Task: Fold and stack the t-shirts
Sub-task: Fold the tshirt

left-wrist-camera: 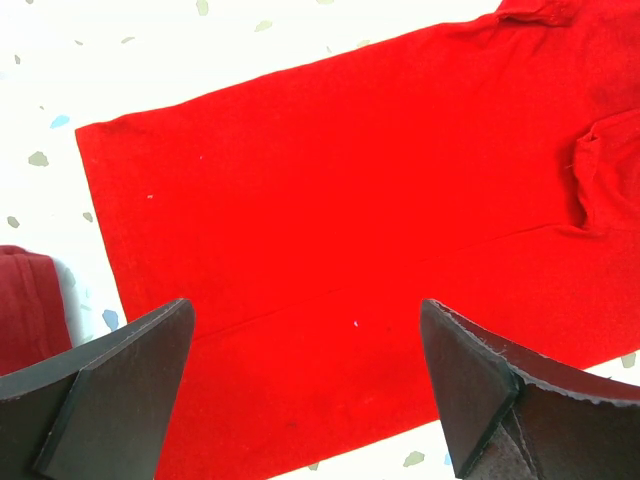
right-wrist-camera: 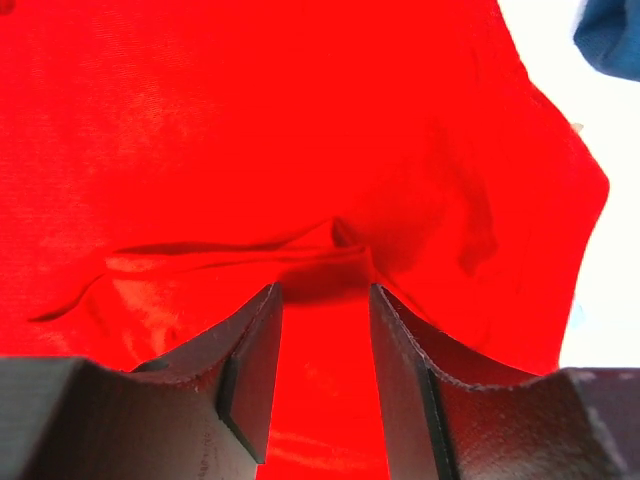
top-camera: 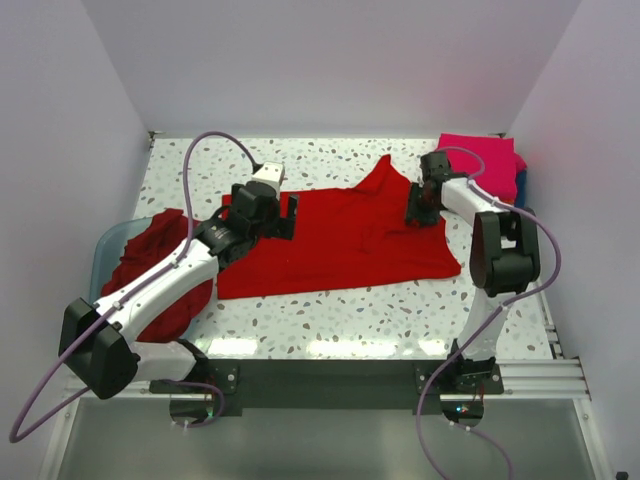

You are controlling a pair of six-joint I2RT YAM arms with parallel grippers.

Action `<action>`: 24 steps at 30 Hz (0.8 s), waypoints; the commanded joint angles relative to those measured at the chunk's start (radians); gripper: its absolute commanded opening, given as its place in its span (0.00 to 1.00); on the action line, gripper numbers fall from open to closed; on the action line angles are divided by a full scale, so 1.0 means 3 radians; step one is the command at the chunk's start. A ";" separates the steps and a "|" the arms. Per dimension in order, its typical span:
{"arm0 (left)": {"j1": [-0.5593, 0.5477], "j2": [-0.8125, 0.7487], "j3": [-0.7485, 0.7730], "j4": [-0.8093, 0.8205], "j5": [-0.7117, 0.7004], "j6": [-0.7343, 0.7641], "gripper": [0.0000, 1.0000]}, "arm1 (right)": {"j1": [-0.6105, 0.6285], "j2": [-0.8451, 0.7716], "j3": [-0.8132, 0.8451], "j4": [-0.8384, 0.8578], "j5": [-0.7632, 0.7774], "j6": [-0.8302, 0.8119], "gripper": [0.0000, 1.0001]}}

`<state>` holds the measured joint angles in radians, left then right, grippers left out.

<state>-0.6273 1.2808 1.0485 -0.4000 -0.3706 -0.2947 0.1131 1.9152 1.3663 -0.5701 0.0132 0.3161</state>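
- The step in hand, as I judge it, is getting hold of the red t-shirt (top-camera: 340, 240) at its right end so I can fold it over.
- My right claw (right-wrist-camera: 325, 300) stands with its jaws half narrowed. A raised wrinkle of red cloth lies just ahead of the tips and cloth fills the gap below. I cannot tell whether any is pinched.
- To do this well I should catch only the top layer at the wrinkle, and get both tips biting before I lift. Otherwise the cloth may slide out or drag the whole shirt.
- My left claw (left-wrist-camera: 307, 330) hangs wide open and empty over the shirt's left half, near its hem. It could pin or grip that end to keep the fold square.
- The shirt lies flat across the middle of the table (top-camera: 330, 320), with one sleeve peaking toward the far edge.
- Folded magenta shirts (top-camera: 480, 155) sit at the far right corner, just beyond my right claw.
- A dark red heap (top-camera: 150, 255) fills the tub (top-camera: 110, 240) at the left edge.
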 commanded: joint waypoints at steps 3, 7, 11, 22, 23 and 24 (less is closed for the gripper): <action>0.0025 -0.0010 -0.0018 0.0132 -0.0002 0.0021 1.00 | -0.0004 0.0048 -0.0024 0.0152 0.0115 0.0005 0.43; 0.0025 0.0000 -0.0018 0.0127 0.0003 0.0021 1.00 | -0.0009 0.0120 -0.0003 0.0157 0.0155 -0.0020 0.42; 0.0025 0.0000 -0.0018 0.0132 -0.0007 0.0026 1.00 | -0.0024 0.0192 0.0007 0.0187 0.0140 -0.0046 0.41; 0.0025 0.0026 -0.0018 0.0132 -0.0012 0.0031 1.00 | -0.0045 0.0110 -0.0075 0.0177 0.0186 -0.0092 0.32; 0.0025 0.0026 -0.0023 0.0132 -0.0012 0.0031 1.00 | -0.0045 0.0069 -0.0085 0.0177 0.0227 -0.0097 0.31; 0.0025 0.0026 -0.0023 0.0132 -0.0012 0.0031 1.00 | -0.0045 0.0049 -0.0095 0.0177 0.0242 -0.0107 0.31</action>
<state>-0.6273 1.2869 1.0485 -0.4000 -0.3702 -0.2947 0.1047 1.9694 1.3582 -0.5301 0.0422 0.3069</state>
